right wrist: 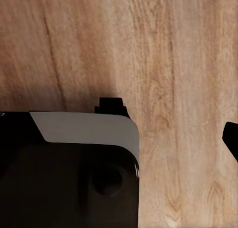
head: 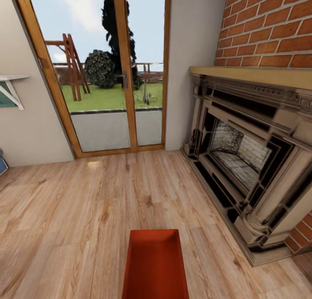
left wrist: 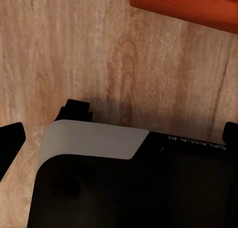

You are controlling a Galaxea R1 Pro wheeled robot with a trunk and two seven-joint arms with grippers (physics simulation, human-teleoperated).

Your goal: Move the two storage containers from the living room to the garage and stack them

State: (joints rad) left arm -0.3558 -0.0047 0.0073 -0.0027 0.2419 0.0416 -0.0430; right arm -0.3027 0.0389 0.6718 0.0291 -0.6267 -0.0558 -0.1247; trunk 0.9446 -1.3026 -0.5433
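One orange-red storage container (head: pixel 156 264) lies on the light wood-plank floor of the living room, right in front of me at the bottom middle of the head view, open side up and with nothing in it. Its edge (left wrist: pixel 188 7) also shows in the left wrist view. The second container and the garage are out of view. My left gripper (left wrist: pixel 120 136) hangs over the planks beside my dark base, its fingers (left wrist: pixel 11 139) spread wide and holding nothing. My right gripper (right wrist: pixel 116 131) also hangs over bare planks, one finger (right wrist: pixel 231 139) at the picture's edge.
Glass doors (head: pixel 108 73) with a wooden frame stand ahead. A brick fireplace (head: pixel 251 151) with a stone surround juts out on the right. A white shelf bracket (head: pixel 11 88) sits on the left wall. Wood floor (head: pixel 86 212) stretches between me and the doors.
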